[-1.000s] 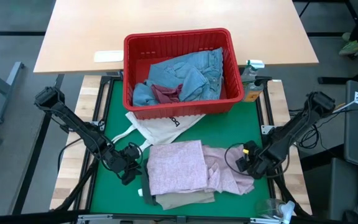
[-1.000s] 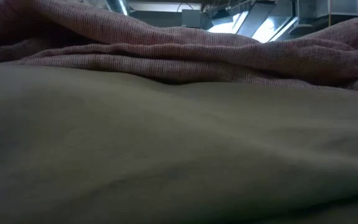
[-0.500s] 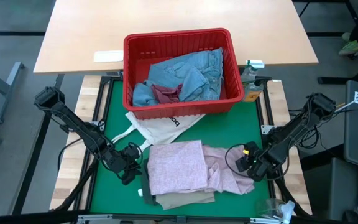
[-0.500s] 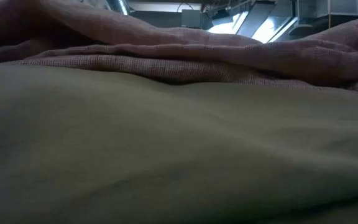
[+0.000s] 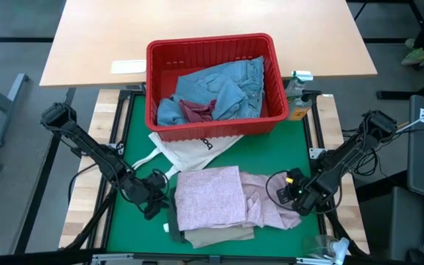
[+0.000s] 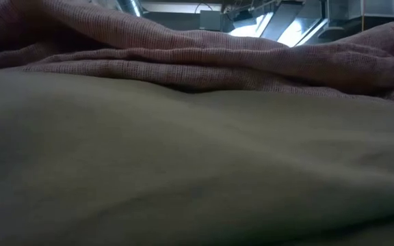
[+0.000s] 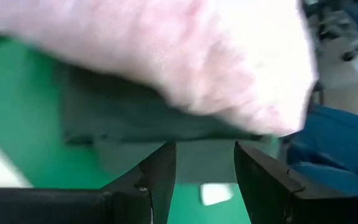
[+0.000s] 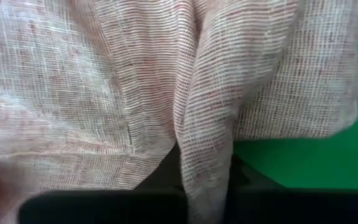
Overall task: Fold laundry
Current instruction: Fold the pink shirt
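The mottled pink top [image 5: 212,195] lies partly folded on the green mat, on top of the beige trousers [image 5: 219,235], which fill the low view [image 6: 183,171]. A dark green layer [image 7: 135,118] shows under the pink top at the pile's left edge. My right gripper [image 5: 294,199] is at the pink top's right edge, shut on it. My left gripper [image 5: 153,199] stands open just left of the pile, with nothing between its fingers [image 7: 160,174]. My right gripper pinches a raised fold of the pink top [image 8: 207,180] between its two fingers, near the top's right edge. The fingers come steeply from above. The fold runs up out of the fingers, and the cloth around it lies slack on the pile.
A red basket [image 5: 153,88] with blue jeans [image 5: 227,88] stands at the far side. A white tote bag [image 5: 190,147] lies between it and the pile. A spray bottle [image 5: 298,92] stands at the far right. A small white piece [image 5: 166,228] lies at the pile's near left corner.
My right gripper has sunk a little onto the pink top's right edge. The top's folds have stirred slightly in the low view.
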